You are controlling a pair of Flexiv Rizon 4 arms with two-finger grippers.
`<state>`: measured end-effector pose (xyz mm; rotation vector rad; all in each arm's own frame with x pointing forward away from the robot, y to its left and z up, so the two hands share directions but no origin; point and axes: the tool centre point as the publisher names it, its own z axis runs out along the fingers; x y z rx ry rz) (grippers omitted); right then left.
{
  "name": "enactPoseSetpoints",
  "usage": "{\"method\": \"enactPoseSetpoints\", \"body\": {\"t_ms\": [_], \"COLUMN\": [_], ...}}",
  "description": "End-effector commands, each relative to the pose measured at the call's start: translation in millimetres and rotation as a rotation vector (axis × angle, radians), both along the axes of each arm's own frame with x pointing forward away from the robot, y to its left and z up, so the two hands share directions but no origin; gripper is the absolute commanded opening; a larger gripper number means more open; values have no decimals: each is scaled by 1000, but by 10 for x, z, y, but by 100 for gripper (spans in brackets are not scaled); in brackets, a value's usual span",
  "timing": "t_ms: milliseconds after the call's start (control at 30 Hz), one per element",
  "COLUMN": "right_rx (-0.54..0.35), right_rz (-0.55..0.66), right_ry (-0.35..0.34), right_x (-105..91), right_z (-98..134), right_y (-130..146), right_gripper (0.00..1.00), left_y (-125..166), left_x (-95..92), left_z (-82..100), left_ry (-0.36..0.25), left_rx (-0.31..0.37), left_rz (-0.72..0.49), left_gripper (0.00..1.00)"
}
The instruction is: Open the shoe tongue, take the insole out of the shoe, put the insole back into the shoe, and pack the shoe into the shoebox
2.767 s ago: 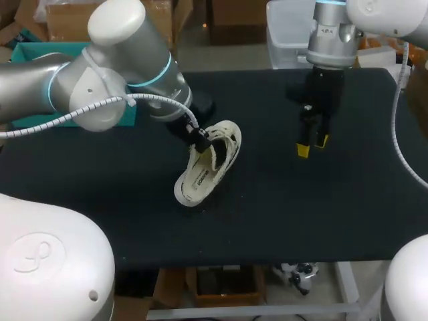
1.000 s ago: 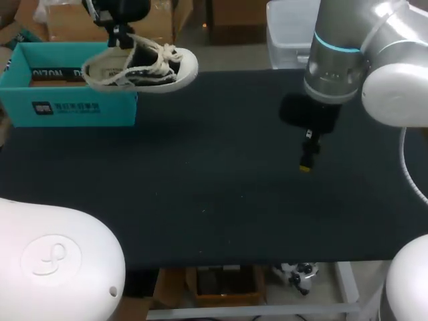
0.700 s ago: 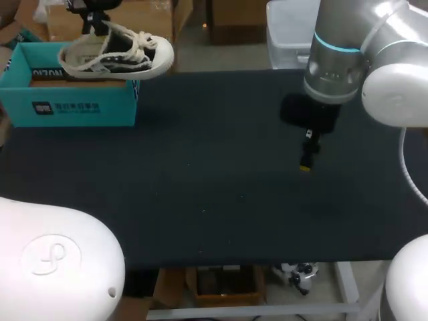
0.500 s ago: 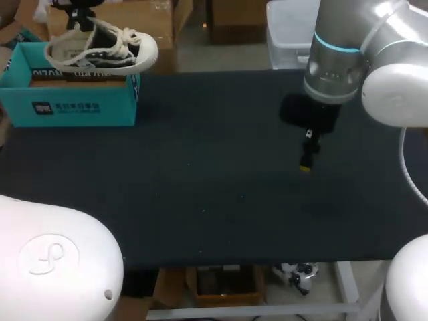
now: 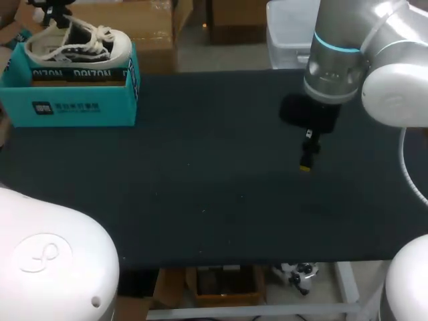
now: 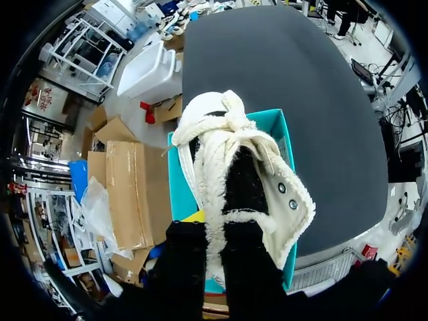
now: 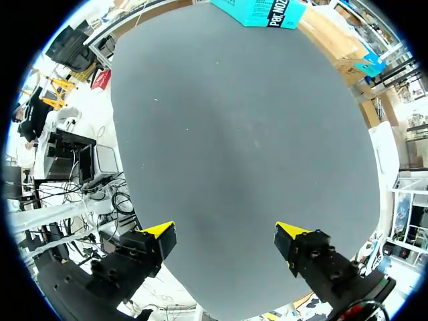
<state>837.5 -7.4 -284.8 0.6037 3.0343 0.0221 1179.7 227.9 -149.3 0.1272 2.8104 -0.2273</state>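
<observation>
While the left tool [image 6: 215, 227] pinches the shoe [image 5: 77, 41] by its heel end at the open top of the teal shoebox [image 5: 80, 107], far left, the right arm [image 5: 334, 60] stands upright mid-table [image 5: 214, 200], right tool [image 7: 226, 235] pointing down, fingers wide apart, holding nothing.

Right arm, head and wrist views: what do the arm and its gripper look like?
The right arm is a silver-grey cylinder with a light-blue ring, joined to rounded white housings; a white coiled cable runs alongside. The right gripper is black, with two blocky fingers ending in yellow tips.
</observation>
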Motion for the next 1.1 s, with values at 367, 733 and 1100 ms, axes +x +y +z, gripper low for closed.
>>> {"method": "enactPoseSetpoints", "body": {"t_ms": [367, 733, 1100], "right_rx": [1, 1, 1], "right_rz": [0, 0, 0], "right_ry": [-3, -3, -3], "right_x": [-8, -8, -8], "right_z": [-7, -7, -7], "right_y": [-4, -4, -4], "right_gripper": [100, 100, 100], "left_y": [168, 244, 189], "left_x": [343, 507, 480], "left_z": [-645, -1175, -1213], "left_ry": [104, 183, 187], "left_rx": [-17, 19, 36], "left_rz": [-59, -55, -54], "left_gripper": [0, 31, 100]}}
